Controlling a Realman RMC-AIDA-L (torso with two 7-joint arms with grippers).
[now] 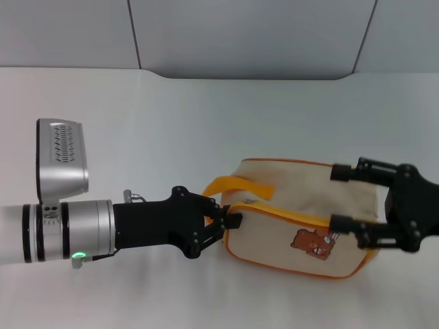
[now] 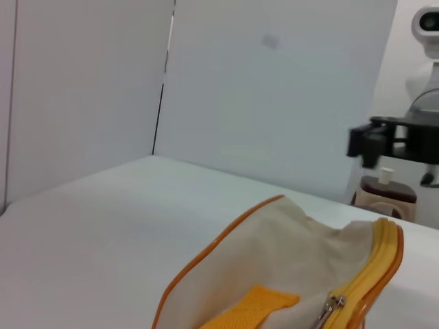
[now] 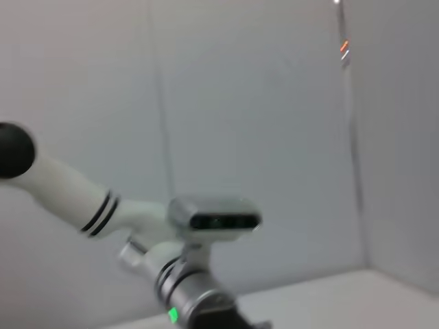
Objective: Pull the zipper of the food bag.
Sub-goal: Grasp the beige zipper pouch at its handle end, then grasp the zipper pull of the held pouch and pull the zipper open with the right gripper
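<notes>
Cream-beige fabric makes up the one food bag (image 1: pixel 302 216), lying on its side right of centre on the white worktop (image 1: pixel 171 123); it carries one orange strap handle (image 1: pixel 236 186) and one small brown bear print (image 1: pixel 312 243); two arms are present, one at each end. The left gripper (image 1: pixel 230 221) reaches in from the left, its jaws pressed together at the bag's near corner where the orange-trimmed track begins; the left wrist view shows the small silver zipper (image 2: pixel 332 307) there, close to the camera. The right gripper (image 1: pixel 353 199) has its jaws spread, held in the air above the bag's right end, neither finger around it. Pale grey wall panels (image 1: pixel 247 34) stand behind.
</notes>
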